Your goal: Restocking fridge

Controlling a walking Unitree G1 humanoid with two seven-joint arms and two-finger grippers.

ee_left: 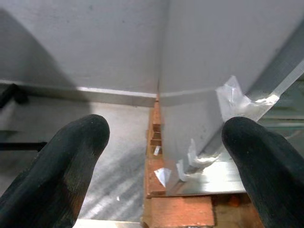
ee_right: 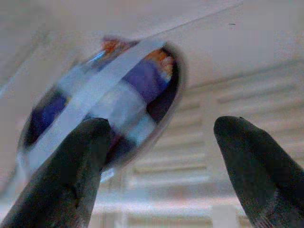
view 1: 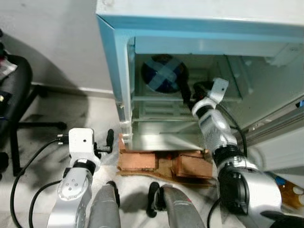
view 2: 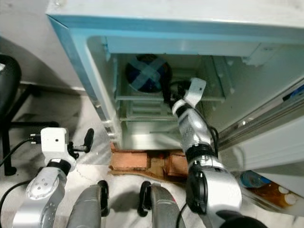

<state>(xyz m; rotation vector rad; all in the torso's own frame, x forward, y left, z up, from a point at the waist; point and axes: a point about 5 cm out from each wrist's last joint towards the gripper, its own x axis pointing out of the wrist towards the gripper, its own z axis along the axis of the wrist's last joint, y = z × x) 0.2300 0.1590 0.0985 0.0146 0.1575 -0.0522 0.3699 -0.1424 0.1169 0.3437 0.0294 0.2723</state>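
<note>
There, right claw [ee_right: 159, 166] inside fridge [view 1: 199, 28].

A black office chair [view 1: 14, 90] stands left — brick blocks [view 1: 164, 164] lie on the pale floor [view 1: 80, 111].

Open left hand [ee_left: 161, 161] before fridge corner [ee_left: 190, 109] on brick blocks [ee_left: 178, 209].
</note>
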